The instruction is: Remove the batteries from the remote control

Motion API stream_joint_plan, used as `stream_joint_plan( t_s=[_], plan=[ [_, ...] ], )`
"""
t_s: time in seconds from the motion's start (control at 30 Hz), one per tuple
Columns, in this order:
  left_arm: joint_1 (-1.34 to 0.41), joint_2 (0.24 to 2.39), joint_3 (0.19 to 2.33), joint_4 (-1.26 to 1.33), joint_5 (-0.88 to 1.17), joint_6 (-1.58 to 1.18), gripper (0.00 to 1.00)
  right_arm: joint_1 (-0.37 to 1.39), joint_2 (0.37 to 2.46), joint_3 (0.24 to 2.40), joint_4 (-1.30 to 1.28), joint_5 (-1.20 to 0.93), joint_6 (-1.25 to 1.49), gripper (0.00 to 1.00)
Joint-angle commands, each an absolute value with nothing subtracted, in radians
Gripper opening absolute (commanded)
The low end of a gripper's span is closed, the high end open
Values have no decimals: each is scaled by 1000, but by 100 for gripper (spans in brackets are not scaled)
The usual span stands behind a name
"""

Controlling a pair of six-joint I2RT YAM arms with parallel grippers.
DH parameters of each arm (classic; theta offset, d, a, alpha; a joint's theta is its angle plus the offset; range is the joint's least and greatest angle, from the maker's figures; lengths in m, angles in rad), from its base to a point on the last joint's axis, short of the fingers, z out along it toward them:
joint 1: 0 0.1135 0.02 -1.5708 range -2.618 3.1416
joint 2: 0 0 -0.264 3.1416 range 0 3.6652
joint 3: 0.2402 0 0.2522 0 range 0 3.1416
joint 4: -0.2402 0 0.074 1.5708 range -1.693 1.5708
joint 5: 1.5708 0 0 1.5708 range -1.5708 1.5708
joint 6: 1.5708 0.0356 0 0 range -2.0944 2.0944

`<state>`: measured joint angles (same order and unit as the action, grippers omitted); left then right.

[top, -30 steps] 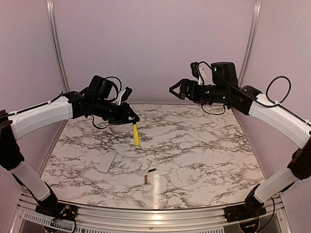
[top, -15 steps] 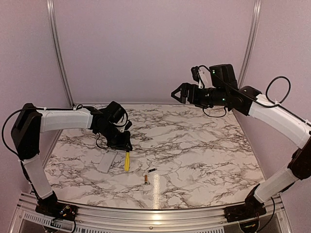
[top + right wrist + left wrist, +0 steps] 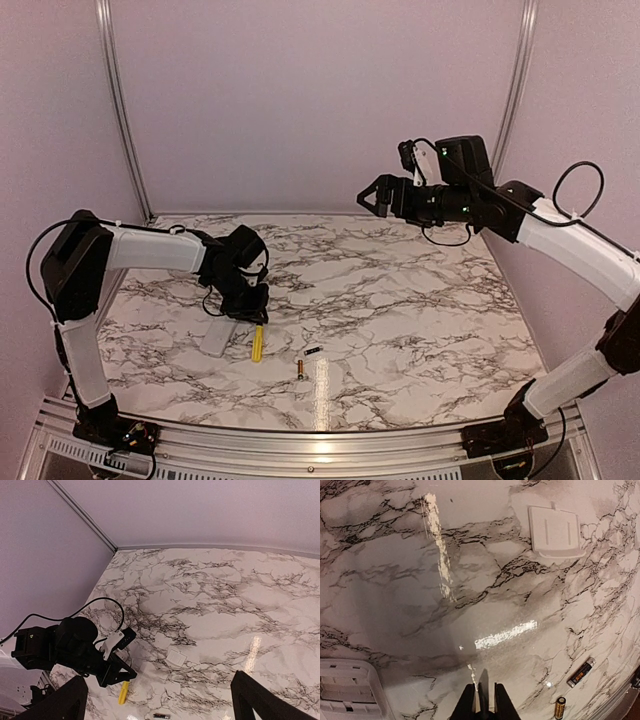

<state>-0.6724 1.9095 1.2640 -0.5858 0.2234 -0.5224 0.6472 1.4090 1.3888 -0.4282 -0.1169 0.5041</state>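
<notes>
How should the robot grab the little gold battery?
Around its middle, coming straight down from above and pinching its two long round sides. The gold battery lies flat on the table, with room on both sides and the dark battery apart from it. The open right hand is free.

My left arm (image 3: 150, 250) and right arm (image 3: 575, 245) had white shells, black joints and looping black cables; my left hand (image 3: 258, 318) and right hand (image 3: 369, 197) were black.

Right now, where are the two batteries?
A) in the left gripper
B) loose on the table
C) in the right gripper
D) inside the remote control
B: the dark battery and the gold battery both lie on the marble table, apart from the remote control.
</notes>
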Motion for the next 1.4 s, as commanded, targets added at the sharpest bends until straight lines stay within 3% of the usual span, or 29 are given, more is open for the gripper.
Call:
stream_joint_plan(
  t_s=[0.0, 0.23, 0.57, 0.77, 0.93, 1.0, 1.37],
  plan=[
    [-672, 1944, 1256, -618, 179, -546, 13, 648, 1380, 1382, -448, -91, 515, 98],
    [-672, 1955, 1259, -620, 176, -549, 29, 647, 1390, 1396, -445, -93, 506, 99],
    [-672, 1910, 1295, -619, 198, -544, 40, 647, 1405, 1422, -445, -94, 478, 98],
    [-670, 1835, 1377, -624, 206, -517, 55, 643, 1420, 1461, -454, -83, 440, 98],
    [-669, 1771, 1444, -627, 186, -506, 89, 638, 1430, 1499, -456, -65, 406, 98],
    [-669, 1752, 1465, -633, 173, -502, 98, 638, 1433, 1509, -456, -61, 394, 98],
    [-640, 1614, 1525, -638, 74, -437, 99, 634, 1447, 1558, -445, -50, 333, 98]
  ],
)
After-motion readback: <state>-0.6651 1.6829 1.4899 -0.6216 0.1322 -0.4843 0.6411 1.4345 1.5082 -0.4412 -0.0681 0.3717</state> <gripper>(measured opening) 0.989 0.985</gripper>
